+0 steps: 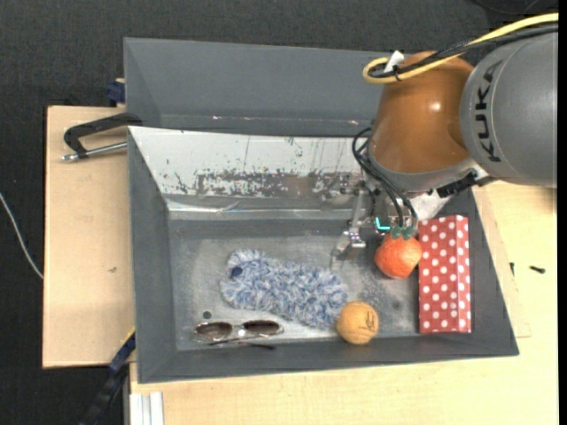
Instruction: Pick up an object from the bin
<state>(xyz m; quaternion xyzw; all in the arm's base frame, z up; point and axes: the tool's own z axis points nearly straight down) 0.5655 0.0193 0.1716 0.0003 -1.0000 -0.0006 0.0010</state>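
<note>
The gripper [370, 230], whether apart or together I cannot tell, hangs just beside the round orange-red toy fruit [398, 256], which a nudge could roll away.

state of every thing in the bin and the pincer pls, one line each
pincer: down in the bin's right part, close beside the orange fruit
orange fruit: on the floor, against the red dotted packet
red dotted packet: lying flat along the right wall
tan ball: resting free near the front wall
blue woolly cloth: crumpled in the middle
sunglasses: lying by the front wall
</note>
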